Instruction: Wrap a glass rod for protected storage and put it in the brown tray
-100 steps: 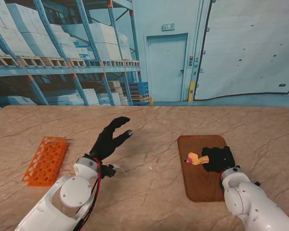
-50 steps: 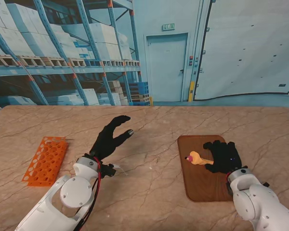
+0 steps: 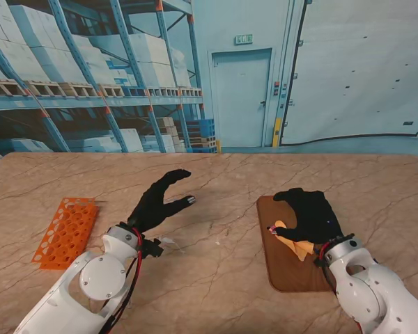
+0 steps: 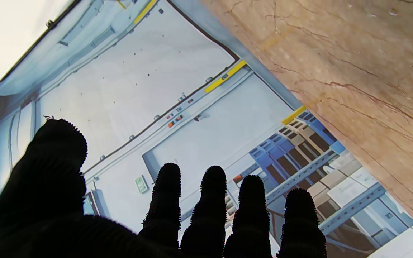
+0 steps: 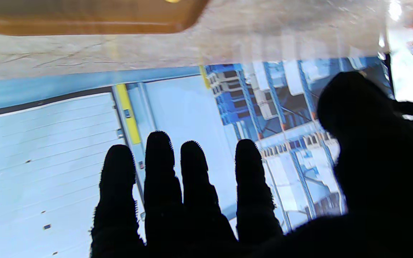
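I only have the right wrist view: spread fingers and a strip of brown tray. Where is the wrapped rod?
Observer: In the stand view, the yellow wrapped bundle lies on the brown tray, partly covered by the right hand.
Operator: And the other hand?
Observer: The left hand is raised above the table, left of the tray, fingers apart and holding nothing.
Operator: Anything else out there?
Observer: An orange rack lies near the table's left edge, apart from both hands.
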Tool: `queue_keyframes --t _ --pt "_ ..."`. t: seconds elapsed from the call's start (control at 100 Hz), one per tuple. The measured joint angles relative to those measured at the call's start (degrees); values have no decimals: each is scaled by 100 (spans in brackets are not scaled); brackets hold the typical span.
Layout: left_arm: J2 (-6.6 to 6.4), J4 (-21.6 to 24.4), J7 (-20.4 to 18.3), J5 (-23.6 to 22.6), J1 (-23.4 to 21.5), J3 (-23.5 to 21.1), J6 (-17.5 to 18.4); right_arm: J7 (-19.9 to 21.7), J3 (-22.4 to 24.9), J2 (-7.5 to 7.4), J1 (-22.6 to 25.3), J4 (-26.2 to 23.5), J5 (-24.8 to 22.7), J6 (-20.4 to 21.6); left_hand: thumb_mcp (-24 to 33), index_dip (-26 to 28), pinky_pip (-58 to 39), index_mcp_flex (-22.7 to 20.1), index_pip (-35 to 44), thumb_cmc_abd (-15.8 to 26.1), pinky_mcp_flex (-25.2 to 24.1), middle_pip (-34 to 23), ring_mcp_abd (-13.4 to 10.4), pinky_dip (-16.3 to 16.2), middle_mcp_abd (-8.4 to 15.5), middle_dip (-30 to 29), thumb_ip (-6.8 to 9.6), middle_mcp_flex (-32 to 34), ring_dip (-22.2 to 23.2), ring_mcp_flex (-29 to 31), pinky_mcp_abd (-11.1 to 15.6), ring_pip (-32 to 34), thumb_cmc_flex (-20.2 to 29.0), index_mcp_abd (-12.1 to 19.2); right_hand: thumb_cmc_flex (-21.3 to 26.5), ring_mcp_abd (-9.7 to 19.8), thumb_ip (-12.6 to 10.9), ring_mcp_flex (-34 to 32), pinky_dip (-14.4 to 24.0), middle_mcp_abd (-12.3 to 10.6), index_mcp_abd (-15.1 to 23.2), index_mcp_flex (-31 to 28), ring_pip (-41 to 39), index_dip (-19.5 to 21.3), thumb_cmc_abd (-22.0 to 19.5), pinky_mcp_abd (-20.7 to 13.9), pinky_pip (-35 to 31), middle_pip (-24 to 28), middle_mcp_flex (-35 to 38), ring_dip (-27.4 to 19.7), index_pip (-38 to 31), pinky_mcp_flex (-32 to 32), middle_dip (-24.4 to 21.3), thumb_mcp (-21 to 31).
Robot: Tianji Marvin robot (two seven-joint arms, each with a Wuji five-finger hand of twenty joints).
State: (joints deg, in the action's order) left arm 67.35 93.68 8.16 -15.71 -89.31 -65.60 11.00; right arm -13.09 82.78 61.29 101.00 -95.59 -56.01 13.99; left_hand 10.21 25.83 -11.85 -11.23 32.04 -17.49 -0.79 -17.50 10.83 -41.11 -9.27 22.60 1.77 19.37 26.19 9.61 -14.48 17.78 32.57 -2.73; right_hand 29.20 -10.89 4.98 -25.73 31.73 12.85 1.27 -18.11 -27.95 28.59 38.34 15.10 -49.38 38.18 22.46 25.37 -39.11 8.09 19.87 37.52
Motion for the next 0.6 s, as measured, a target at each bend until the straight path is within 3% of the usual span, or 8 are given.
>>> queue_keyframes --t 0.09,0.14,0.32,0.42,0.6 --pt "-40 -1 -147 -28 -10 -48 87 34 -170 16 -88 -42 224 44 15 -60 0 0 -136 -67 1 67 4 2 -13 -11 -4 0 -57 0 -38 -80 -4 0 -67 4 -29 -6 1 0 0 0 0 0 -1 3 1 7 0 0 0 0 -1 -4" --pt "-61 -1 -191 -49 -21 -76 123 59 -274 32 -171 -49 276 43 24 -67 0 0 -146 -67 1 103 32 6 -14 -12 -113 0 -60 0 -54 -93 -4 0 -168 5 -33 -7 2 0 0 0 0 0 0 6 2 10 0 0 0 0 -1 -9" --pt "-89 4 -192 -37 -68 -151 251 177 -693 103 -549 -52 1120 -67 83 -75 0 0 -222 -128 4 182 70 11 -84 -15 -113 0 -62 3 -120 -161 -4 -89 -214 6 -32 -17 8 1 0 0 -28 0 -1 10 53 15 0 0 0 23 -8 -12" --pt "-97 7 -238 48 -69 -166 344 143 -954 161 -731 -59 1348 -294 142 -75 0 0 -222 -128 17 218 79 20 -88 -15 -113 0 -62 16 -132 -166 -4 -146 -215 6 -31 -70 60 2 0 0 -102 -1 -1 46 62 16 3 1 0 61 -8 -12" --pt "-157 13 -651 113 -84 -271 509 218 -1175 293 -863 -68 2147 -235 148 -75 0 0 -222 -126 115 293 106 78 -92 -70 -113 53 -65 144 -264 -287 -58 -148 -281 6 -52 -128 65 7 7 -20 -106 0 -57 46 88 23 189 7 60 128 -62 -63"
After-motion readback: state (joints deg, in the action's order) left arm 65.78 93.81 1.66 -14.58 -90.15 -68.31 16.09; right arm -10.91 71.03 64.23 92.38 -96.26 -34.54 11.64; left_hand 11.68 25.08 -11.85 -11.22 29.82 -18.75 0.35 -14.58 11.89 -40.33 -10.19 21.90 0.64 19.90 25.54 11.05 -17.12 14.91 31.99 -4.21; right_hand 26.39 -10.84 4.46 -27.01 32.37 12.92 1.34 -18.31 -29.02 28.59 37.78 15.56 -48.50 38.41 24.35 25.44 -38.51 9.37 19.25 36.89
